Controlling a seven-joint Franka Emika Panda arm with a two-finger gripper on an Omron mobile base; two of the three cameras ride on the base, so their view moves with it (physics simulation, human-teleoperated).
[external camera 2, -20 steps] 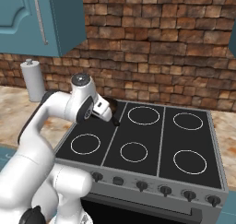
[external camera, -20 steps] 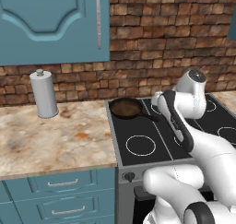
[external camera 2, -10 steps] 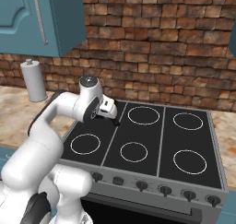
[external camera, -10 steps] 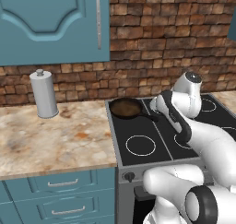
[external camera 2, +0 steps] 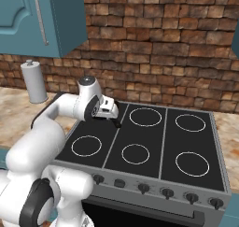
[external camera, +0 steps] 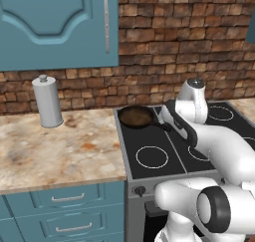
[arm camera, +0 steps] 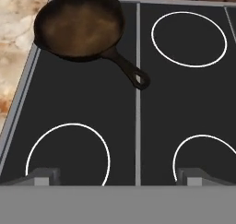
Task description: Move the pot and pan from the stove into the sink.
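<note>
The pan, shallow with a brown inside, sits on the stove at its back left burner. Its thin black handle points toward the middle of the cooktop. In the left base view the pan lies just left of my hand. My gripper hovers above the cooktop short of the handle's end, open, with nothing between its fingertips. From the right base camera the gripper hangs over the stove near its left rear corner. The pot and the sink are out of view.
A white cylinder stands on the marble counter left of the stove, against the brick wall. Blue wall cabinets hang above it. Dark knobs line the stove's front.
My hand has edged a little across the left side of the stove toward the pan's handle. The pan has stayed put and the jaws have stayed wide.
</note>
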